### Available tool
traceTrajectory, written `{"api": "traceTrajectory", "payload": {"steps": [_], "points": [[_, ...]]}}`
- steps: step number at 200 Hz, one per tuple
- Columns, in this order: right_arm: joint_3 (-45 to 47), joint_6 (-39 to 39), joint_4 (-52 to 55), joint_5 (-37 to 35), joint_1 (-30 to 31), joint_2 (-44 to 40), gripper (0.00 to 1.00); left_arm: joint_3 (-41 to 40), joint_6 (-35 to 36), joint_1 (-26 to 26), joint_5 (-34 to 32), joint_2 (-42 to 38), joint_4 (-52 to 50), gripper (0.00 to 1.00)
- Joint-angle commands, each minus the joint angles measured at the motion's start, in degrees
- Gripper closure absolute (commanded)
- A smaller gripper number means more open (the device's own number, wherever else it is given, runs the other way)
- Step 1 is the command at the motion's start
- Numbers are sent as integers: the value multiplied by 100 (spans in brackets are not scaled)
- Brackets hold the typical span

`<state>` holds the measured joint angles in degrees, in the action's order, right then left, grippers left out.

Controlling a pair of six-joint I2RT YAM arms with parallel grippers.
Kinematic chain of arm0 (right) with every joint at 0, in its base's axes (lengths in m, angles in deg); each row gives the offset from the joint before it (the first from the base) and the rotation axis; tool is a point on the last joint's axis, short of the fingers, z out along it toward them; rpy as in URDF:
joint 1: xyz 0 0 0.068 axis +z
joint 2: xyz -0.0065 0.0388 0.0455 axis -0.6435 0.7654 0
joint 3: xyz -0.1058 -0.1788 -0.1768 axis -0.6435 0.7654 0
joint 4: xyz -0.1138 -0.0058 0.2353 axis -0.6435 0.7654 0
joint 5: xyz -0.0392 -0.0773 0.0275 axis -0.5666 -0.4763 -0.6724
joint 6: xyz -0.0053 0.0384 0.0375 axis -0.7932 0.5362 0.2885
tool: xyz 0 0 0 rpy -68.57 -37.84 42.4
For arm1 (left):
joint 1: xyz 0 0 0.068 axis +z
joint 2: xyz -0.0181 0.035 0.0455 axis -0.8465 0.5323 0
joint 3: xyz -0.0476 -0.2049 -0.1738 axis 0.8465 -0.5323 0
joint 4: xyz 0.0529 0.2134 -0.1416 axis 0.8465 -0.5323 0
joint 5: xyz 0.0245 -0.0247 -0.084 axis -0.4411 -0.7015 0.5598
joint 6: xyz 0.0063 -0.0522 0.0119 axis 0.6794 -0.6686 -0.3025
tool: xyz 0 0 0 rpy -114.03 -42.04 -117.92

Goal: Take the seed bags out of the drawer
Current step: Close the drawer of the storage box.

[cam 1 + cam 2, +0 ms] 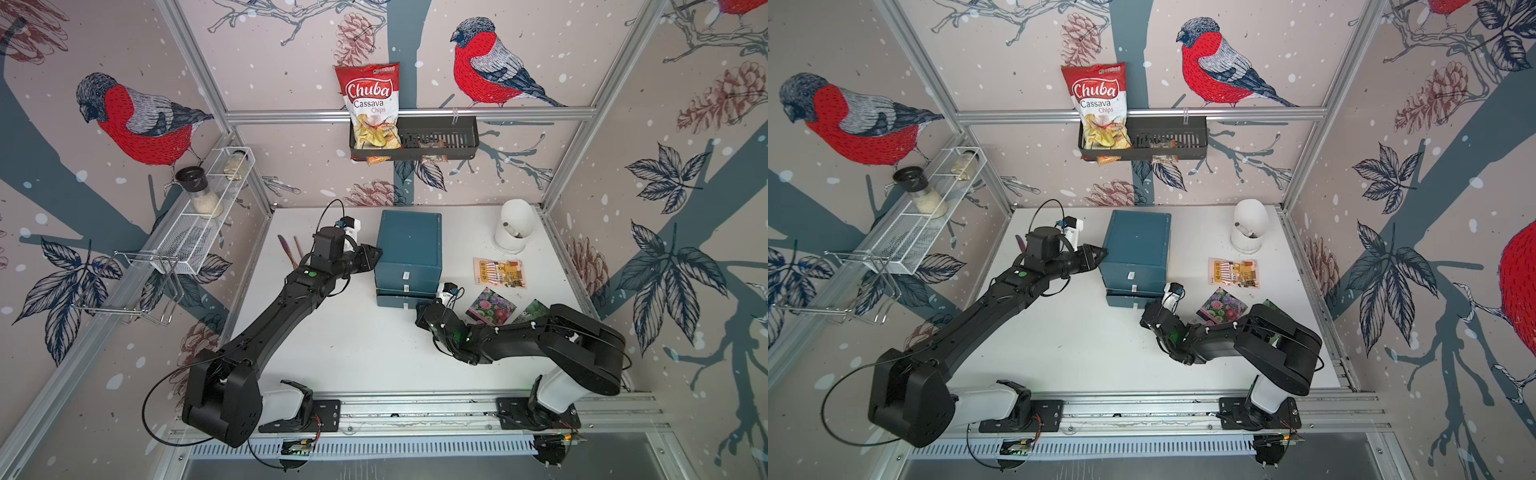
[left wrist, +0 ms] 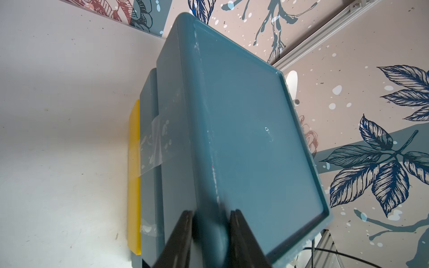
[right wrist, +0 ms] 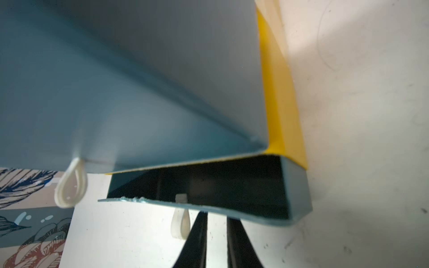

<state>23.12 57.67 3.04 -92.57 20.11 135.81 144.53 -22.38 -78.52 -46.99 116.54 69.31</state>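
A blue drawer cabinet (image 1: 409, 245) stands mid-table, its bottom drawer (image 1: 399, 302) pulled out a little. The part of the drawer's inside (image 3: 232, 185) that shows is dark and bare. Three seed bags lie on the table to its right: cream-orange striped (image 1: 498, 272), pink-flowered (image 1: 490, 306), and dark green (image 1: 536, 311), half hidden by my right arm. My left gripper (image 1: 377, 252) (image 2: 211, 215) is clamped on the cabinet's upper left edge. My right gripper (image 1: 420, 309) (image 3: 217, 215) is at the drawer's front beside its white loop handle (image 3: 180, 225). Its jaws stand narrowly apart and hold nothing.
A white hooded pot (image 1: 514, 226) stands at the back right of the table. Two thin sticks (image 1: 289, 249) lie left of my left arm. A black wall basket (image 1: 436, 137) holds a red chips bag (image 1: 370, 104). A white wire shelf (image 1: 208, 216) with jars hangs on the left wall.
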Motion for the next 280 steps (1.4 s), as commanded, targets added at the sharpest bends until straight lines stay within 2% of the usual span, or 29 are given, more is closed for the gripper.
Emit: {"api": "traceTrajectory", "payload": {"steps": [1, 63, 110, 135, 180, 206, 223, 245, 280], "points": [[-68, -170, -429, -89, -82, 124, 79, -122, 225, 3, -68, 109, -1268, 71], [-124, -179, -559, -14, -268, 244, 80, -210, 179, 3, -34, 43, -1277, 71], [-132, -237, -221, 60, -219, 99, 79, -331, -206, 3, 167, -49, -997, 51], [-121, -290, 151, -102, -87, -185, 72, -217, -370, 3, 220, -10, -938, 49], [-186, -293, 1227, -541, 173, -785, 52, -139, -633, -5, 280, -104, -858, 48], [-132, -275, 1844, -810, 373, -1341, 45, -244, -757, -23, 340, -172, -777, 47], [-159, -275, 2316, -1013, 537, -1798, 37, -295, -827, -48, 387, -190, -724, 47], [-221, -377, 2880, -1194, 799, -2441, 33, -321, -901, -84, 389, -212, -695, 47], [-446, -724, 3463, -721, 994, -3331, 30, -260, -982, -146, 389, -268, -701, 47]]}}
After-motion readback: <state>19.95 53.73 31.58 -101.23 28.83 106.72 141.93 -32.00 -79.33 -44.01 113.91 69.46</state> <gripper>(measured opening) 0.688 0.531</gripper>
